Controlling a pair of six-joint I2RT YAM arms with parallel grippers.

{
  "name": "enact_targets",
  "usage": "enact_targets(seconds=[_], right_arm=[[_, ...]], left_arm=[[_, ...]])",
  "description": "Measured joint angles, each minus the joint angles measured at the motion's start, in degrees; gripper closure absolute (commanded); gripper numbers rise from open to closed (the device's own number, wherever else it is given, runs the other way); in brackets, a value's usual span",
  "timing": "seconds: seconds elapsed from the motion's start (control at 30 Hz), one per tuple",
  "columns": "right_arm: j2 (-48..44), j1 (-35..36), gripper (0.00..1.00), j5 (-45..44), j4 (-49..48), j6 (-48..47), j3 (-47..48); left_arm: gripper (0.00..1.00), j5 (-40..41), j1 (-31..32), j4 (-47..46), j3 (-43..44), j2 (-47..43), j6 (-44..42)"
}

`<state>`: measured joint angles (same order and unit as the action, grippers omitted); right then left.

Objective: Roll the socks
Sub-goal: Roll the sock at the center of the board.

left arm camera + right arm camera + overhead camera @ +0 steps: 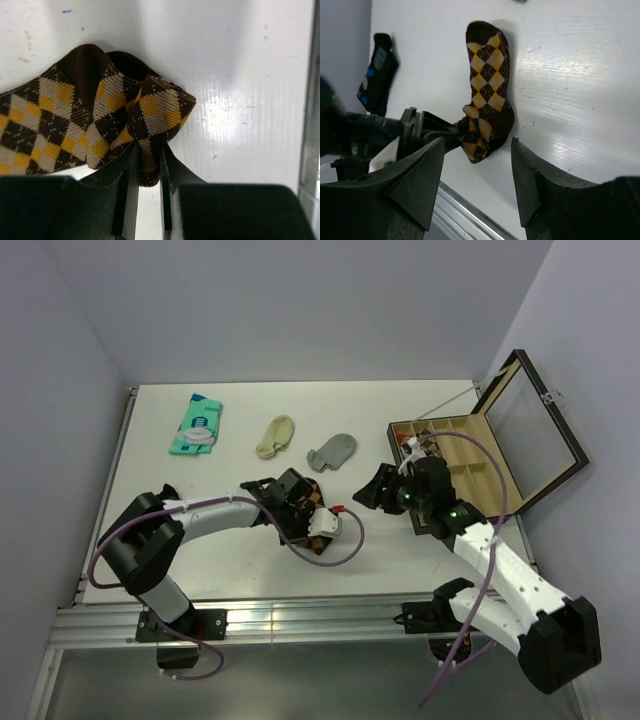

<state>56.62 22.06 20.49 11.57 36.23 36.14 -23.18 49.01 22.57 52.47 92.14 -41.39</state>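
The left arm stretches low from its base across the tabletop (230, 565) toward the middle, wrist bent down, and its left fingers (126, 195) are clenched on the bunched, folded end of the argyle sock (65, 120), pinching a fold of fabric between them. The rest of that sock lies flat on the white surface, toe pointing away from the near edge. The right arm leans in from the other side with its elbow raised. Its right fingers (415, 180) hang released and spread wide just short of the sock, holding nothing and facing the left arm's grip. Farther back a cream sock (277, 436) and a grey sock (332, 452) lie loose and flat beside each other, apart from the arms. A teal-and-white packet (197, 425) rests to their left. On the right, close behind the right arm's wrist, stands a wooden box (470, 455) with many compartments, its glazed lid (530, 425) thrown open. The arm covers part of the box's near corner, and something dark and patterned shows in the back left corner.
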Motion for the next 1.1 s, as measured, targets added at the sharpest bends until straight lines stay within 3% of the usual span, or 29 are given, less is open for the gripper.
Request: enact_targets(seconds=[0.27, 0.6, 0.8, 1.1], right_arm=[[-15.58, 1.22, 0.36, -3.21, -1.81, 0.33, -7.58], [-23.58, 16.87, 0.36, -14.4, -4.83, -0.13, -13.33], [-19.17, 27.76, 0.38, -21.88, -8.15, -1.66, -13.25], [-0.33, 44.41, 0.39, -35.47, -9.16, -6.38, -10.78]], left_arm=[[0.86, -9.68, -4.66, 16.61, 14.19, 11.39, -2.86], [0.85, -20.5, -10.69, 32.3, 25.4, 22.8, -3.93], [0.86, -23.65, -12.5, 40.19, 29.81, 27.98, -2.45], [0.87, -24.06, -12.72, 44.87, 31.67, 30.99, 0.98]])
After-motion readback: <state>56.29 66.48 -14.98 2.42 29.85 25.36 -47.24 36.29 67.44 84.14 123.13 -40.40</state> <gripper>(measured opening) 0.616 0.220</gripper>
